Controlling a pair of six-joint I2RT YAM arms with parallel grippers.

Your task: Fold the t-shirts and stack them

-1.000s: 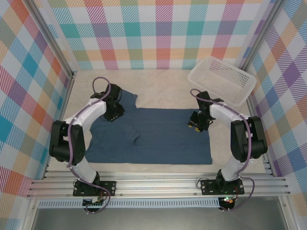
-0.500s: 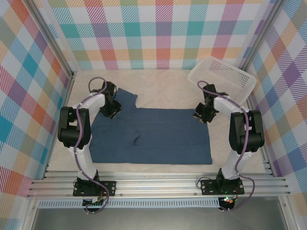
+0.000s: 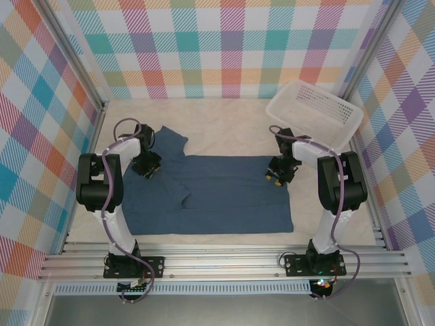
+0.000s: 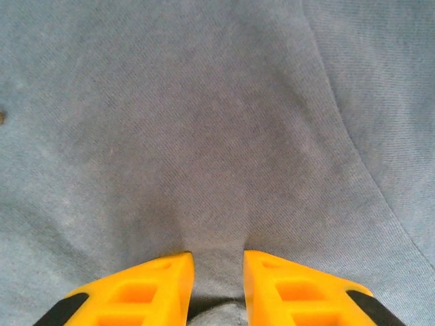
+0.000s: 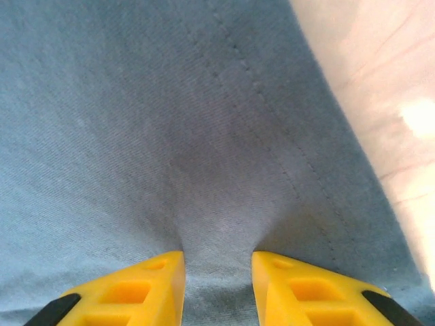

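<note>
Down at the near edge, the metal rails [image 3: 224,261] carry both arm bases, and from there the left arm [image 3: 109,204] and right arm [image 3: 338,197] reach out over the beige worktop [image 3: 231,125].

The dark teal-blue t-shirt [image 3: 217,197] lies spread flat across the middle of the worktop. Its near edge runs just beyond the rails. There's a small crease [image 3: 187,199] left of centre.

Further out is the left claw [image 3: 147,166], pressed down on the shirt's far left part, just below the sleeve [image 3: 173,139]. From its wrist camera the two yellow fingers [image 4: 146,288] stand a little apart. Cloth lies loose beneath them, so that claw is not clamped on the t-shirt.

Across on the other side, the right claw [image 3: 277,173] sits on the shirt's far right corner. Its wrist camera shows the yellow fingers [image 5: 302,292] with fabric lying flat beneath them. It is not clamped on the t-shirt either. A stitched hem line runs close by, with bare worktop just past it.

Beyond the right claw, a white perforated basket [image 3: 319,112] sits tilted in the far right corner. Bright checked walls [image 3: 224,47] close the scene.
</note>
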